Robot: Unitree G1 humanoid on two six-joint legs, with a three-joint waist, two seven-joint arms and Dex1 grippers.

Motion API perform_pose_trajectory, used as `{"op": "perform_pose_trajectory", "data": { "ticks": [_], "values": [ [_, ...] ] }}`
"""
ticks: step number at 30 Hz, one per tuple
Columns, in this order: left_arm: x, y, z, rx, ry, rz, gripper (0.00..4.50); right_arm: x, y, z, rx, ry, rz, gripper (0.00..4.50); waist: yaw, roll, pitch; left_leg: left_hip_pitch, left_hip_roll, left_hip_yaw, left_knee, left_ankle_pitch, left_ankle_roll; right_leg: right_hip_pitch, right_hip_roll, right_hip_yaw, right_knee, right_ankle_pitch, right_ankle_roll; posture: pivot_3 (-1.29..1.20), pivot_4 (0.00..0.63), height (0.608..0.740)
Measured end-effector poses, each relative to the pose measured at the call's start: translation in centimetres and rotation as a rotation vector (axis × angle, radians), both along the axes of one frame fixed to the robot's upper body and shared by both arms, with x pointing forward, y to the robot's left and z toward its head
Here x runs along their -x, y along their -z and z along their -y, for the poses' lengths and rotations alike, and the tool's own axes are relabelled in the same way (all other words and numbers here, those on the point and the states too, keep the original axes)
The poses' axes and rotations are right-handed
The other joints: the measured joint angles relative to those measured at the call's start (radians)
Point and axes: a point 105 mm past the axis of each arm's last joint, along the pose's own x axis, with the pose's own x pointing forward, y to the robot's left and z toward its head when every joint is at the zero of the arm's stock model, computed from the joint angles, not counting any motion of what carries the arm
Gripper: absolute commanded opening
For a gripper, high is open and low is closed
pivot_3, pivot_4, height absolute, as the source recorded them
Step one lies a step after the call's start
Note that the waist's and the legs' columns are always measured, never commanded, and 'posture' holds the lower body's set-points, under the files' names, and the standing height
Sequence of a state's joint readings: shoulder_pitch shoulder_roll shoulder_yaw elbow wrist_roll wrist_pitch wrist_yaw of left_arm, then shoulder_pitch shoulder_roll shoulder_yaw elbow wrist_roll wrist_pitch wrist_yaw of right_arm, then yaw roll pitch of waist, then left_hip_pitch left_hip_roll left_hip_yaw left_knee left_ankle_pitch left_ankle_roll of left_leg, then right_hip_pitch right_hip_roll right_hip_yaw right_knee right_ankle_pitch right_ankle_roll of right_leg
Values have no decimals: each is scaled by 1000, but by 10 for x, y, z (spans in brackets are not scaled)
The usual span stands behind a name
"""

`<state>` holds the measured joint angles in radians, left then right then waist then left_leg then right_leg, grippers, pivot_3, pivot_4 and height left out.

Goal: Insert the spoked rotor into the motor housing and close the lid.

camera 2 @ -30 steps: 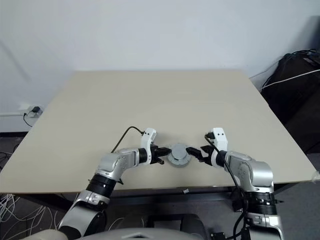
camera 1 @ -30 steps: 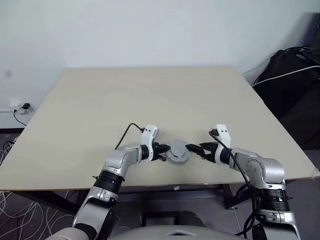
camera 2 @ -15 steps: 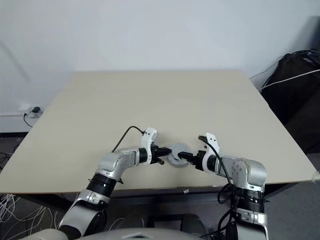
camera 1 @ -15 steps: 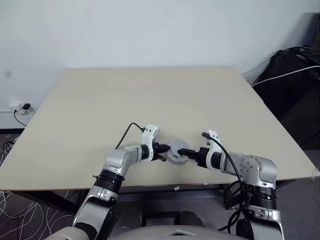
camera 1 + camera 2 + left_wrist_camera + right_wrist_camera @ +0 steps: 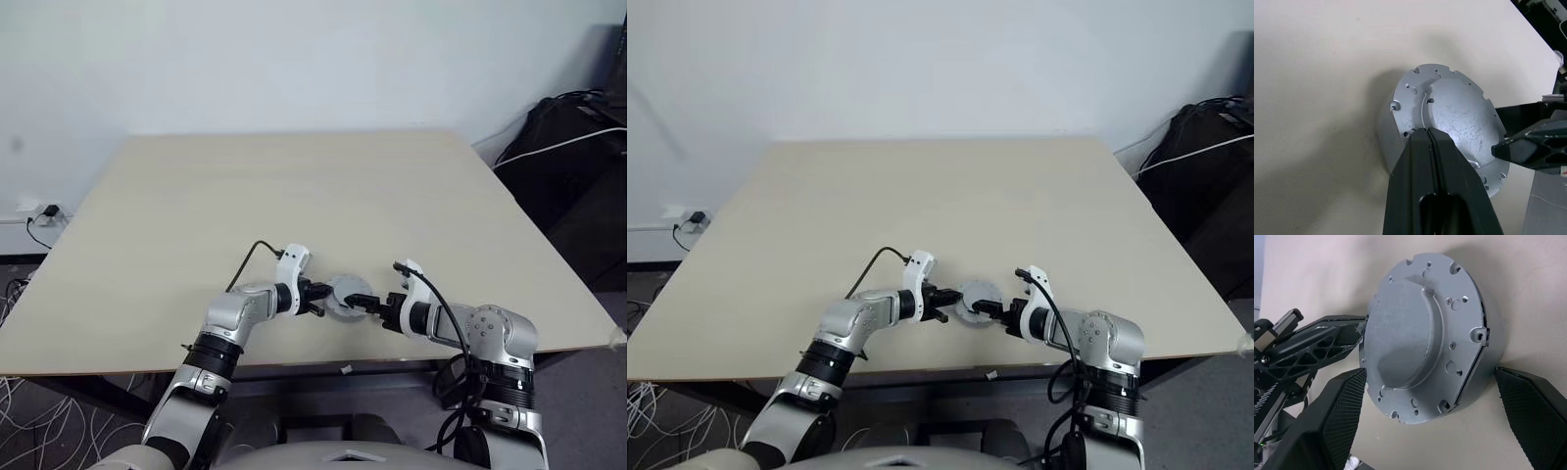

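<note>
Both head eyes look forward and down from above over the whole counter (image 5: 294,186), sharing nearly the same scene. Each wrist camera looks along its fingers from opposite sides, close on the same grey lid (image 5: 1420,335).

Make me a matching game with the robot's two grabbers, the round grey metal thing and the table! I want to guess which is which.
Things:
1. left gripper
2. right gripper
3. lid
4. table

Descriptions:
A. pale beige, flat
B. fingers pressed together
C. grey, round, with small holes near its rim
D. fingers spread wide, one on each side of the lid

Pairs: 1-B, 2-D, 3-C, 4-A
</note>
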<state>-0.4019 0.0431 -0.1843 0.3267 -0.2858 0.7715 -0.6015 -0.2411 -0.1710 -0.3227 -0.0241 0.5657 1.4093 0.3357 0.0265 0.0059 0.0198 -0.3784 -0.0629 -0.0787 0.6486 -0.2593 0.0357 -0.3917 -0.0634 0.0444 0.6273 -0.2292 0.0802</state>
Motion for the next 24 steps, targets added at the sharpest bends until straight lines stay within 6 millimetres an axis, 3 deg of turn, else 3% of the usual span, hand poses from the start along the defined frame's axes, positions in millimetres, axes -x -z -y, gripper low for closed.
{"op": "perform_pose_trajectory", "data": {
  "ticks": [13,24],
  "values": [
    [0,1,-5,-6,-9,1,0,0,0,3,-255,96,-28,4493,-10,1,-1,1,0,0,2,0,1,1,1,2,1,1,2,0,0,740],
    [-1,1,-6,-7,-19,2,0,5,4,-9,-278,86,-83,4493,-15,2,-2,1,0,1,1,0,1,0,1,2,1,1,2,0,0,740]
  ]
}}
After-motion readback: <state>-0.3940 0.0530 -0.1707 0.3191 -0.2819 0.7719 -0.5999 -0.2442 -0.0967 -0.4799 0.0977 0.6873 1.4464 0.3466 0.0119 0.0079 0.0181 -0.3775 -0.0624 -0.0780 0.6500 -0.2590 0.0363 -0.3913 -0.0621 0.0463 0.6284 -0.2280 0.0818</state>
